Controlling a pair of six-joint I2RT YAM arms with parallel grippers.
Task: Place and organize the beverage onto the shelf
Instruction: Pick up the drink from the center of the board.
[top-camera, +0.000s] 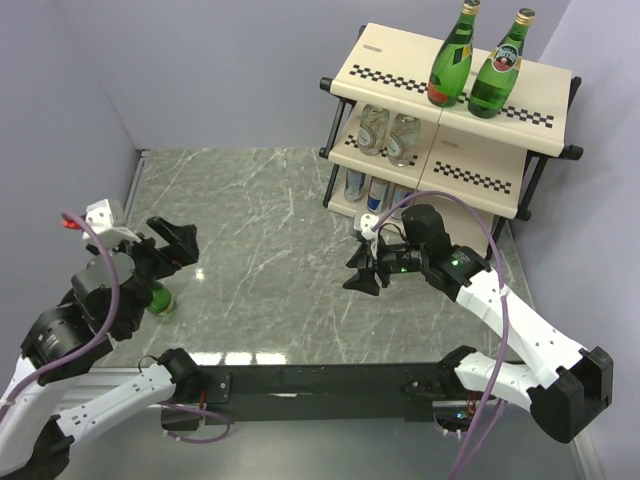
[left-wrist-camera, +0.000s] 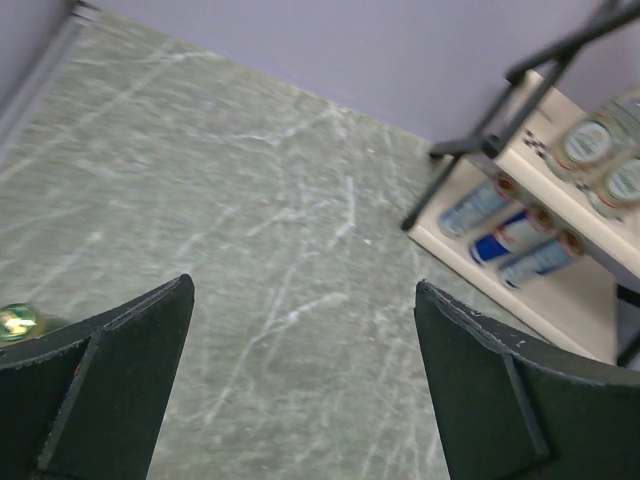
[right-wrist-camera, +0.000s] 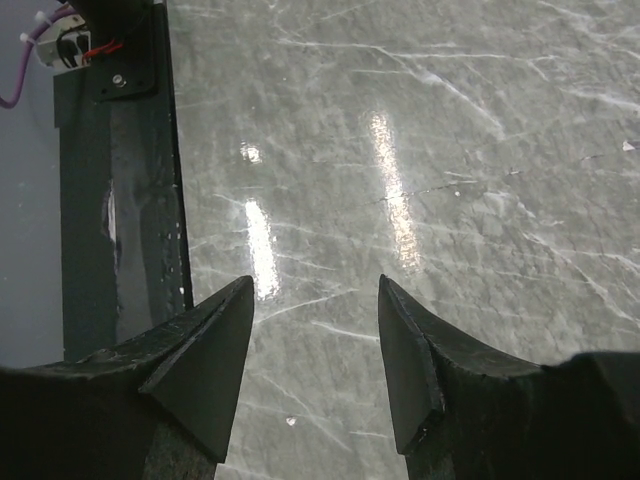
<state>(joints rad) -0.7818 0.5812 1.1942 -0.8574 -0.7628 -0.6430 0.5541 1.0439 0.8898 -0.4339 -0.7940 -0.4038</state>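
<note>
On the far-right shelf (top-camera: 400, 62), 2 green bottles (top-camera: 452, 60) are standing on top, 2 clear bottles (top-camera: 390, 132) beneath, 3 cans (top-camera: 375, 190) lowest. The last green bottle (top-camera: 160, 298) is waiting near-left on the bench (top-camera: 260, 200). The left end effector (left-wrist-camera: 302, 285) is gaping empty beside it, and the right end effector (right-wrist-camera: 315, 282) is hanging open too.

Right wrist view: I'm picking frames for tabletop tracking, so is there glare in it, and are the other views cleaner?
Right wrist view: two bright glare streaks on the table, otherwise sharp; left wrist view: no glare, but the shelf and cans look soft; top external view: glare patches at the table's front edge, sharp.
</note>
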